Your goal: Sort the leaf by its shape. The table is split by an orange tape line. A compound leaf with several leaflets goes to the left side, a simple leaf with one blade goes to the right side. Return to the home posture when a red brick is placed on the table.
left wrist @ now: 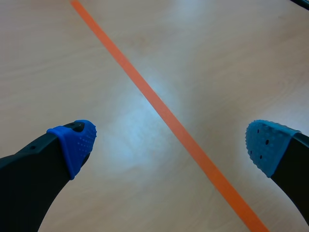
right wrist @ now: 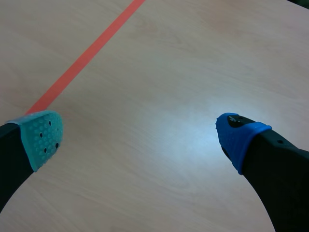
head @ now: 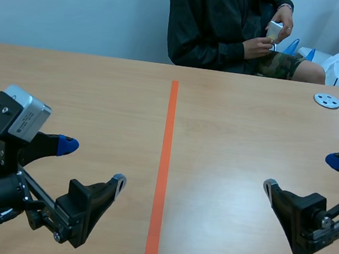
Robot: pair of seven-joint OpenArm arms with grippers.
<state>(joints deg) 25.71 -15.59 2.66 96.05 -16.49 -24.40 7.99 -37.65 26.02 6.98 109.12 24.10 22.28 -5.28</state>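
You have no leaf to go for yet: none lies on the light wooden table (head: 230,128) in any of the three views, and no red brick shows either. The left gripper (head: 93,163) hangs low at about 8 o'clock from the table's middle, fingers spread wide with nothing between them. In its wrist view only bare wood and the orange tape line (head: 165,163) pass under the gap. The right gripper (head: 304,174) mirrors it at about 4 o'clock, equally spread and empty, with the tape off beyond its teal-padded finger (right wrist: 42,137).

The one likely source is the person in a dark jacket (head: 218,22) seated across the table at about 1 o'clock. Their hands (head: 258,48) hold a small pale item (head: 273,31), too small for you to tell whether it is a leaf, let alone which shape. It sits on the right of the tape, so if it comes down straight ahead of them, your right arm would probably be the nearer one. Its long axis cannot be judged until it lies flat.

A small grey round disc with holes (head: 327,101) rests at roughly 12 o'clock from the right gripper, well apart from it. It is no part of the sorting.
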